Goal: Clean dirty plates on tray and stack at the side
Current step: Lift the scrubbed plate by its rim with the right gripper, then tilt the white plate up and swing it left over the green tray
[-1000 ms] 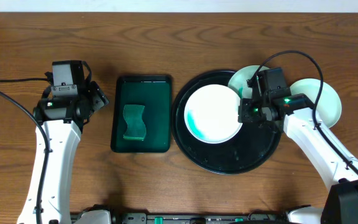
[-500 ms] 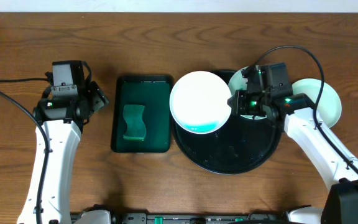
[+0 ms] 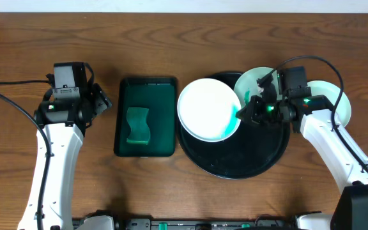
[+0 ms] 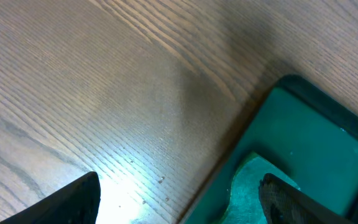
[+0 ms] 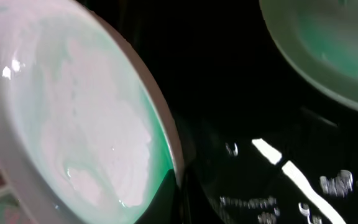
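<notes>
Right jaws pinch plate [image 3: 208, 108] — left wide.

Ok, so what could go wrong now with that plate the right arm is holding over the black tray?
The right gripper pinches the plate only by its rim, tilted, so it could slip and drop onto the black tray.
The green smear lies along that rim by the grip and might run off.
A second plate sits close behind the gripper at the tray's far edge; a swing could knock it.
</notes>
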Robot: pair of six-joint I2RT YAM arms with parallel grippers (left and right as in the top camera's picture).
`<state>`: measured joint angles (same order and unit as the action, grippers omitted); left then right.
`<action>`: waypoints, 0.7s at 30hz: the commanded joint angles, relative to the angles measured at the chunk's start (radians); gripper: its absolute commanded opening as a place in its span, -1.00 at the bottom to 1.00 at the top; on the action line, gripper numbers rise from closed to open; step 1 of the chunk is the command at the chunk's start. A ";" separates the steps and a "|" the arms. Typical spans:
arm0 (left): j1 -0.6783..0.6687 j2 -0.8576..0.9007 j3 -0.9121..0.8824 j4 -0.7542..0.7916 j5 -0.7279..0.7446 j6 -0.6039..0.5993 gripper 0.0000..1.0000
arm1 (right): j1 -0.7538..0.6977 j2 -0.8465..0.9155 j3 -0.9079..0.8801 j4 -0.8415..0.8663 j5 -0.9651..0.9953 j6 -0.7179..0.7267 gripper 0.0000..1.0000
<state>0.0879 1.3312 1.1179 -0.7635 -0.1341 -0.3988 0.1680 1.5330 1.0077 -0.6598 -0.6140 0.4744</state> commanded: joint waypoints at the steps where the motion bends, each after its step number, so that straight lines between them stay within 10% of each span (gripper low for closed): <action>1: 0.003 -0.007 0.011 -0.006 -0.013 -0.005 0.64 | -0.004 -0.019 0.019 -0.044 0.051 0.018 -0.98; 21: 0.003 -0.007 0.011 -0.006 -0.012 -0.005 0.64 | -0.002 -0.016 0.019 -0.203 0.290 -0.163 -0.98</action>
<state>0.0879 1.3312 1.1179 -0.7635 -0.1341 -0.3988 0.1680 1.5330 1.0077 -0.8749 -0.3786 0.3641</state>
